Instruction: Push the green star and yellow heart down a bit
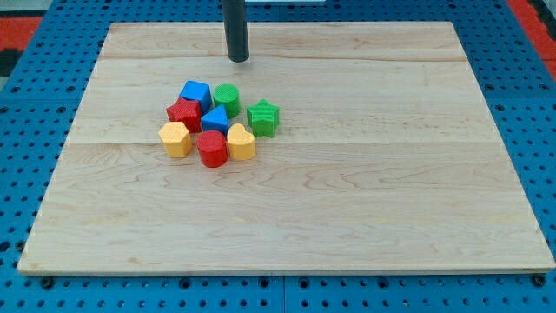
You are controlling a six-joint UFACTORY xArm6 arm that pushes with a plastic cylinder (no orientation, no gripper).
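green star (263, 117) on the cluster's right edge, no clear long axis, its facing too small to tell | yellow heart (241, 142) just below-left of it, beside the red cylinder (212, 149) | rod upright, my tip (238, 58) above the cluster, well apart | no fingers, just a bare rod

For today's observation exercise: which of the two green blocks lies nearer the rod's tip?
The green cylinder, just below my tip; the green star sits farther toward the view's right.
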